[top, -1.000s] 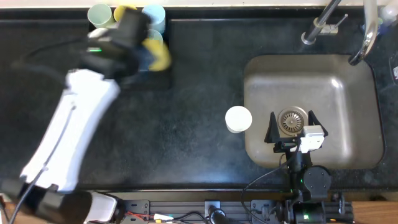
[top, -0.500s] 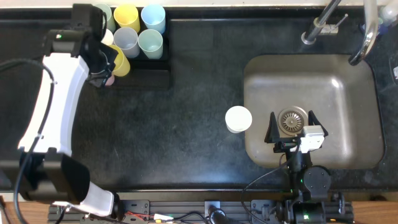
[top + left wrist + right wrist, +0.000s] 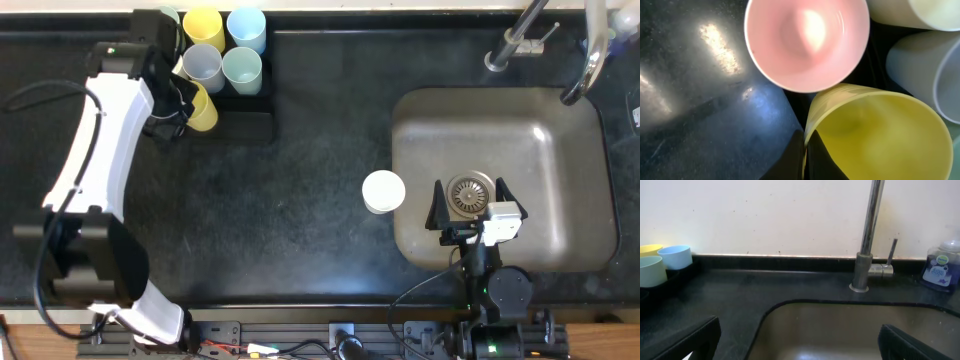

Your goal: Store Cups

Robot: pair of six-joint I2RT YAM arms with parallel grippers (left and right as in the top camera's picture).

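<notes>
Smooth matt plastic cups (image 3: 242, 68), glossy speckled worktop (image 3: 300, 200) (stone-like), brushed metal sink (image 3: 560, 150)

Bench (image 3: 300, 200) black, finely speckled. Rack (image 3: 250, 125) black. Pink cup (image 3: 807, 42), yellow cup (image 3: 875, 135), light-blue cup (image 3: 246, 25), mint cup (image 3: 242, 68), pale grey cup (image 3: 203, 63), white cup (image 3: 383, 191). Sink (image 3: 560, 130) steel grey. Left arm (image 3: 100, 150) white, black joints. Soap bottle (image 3: 940, 267) blue. Wall (image 3: 790, 215) off-white.

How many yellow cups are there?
2. One yellow cup stands in the rack, beside the blue cup; the other yellow cup is tilted in the left tool. The arm may hide more.
</notes>
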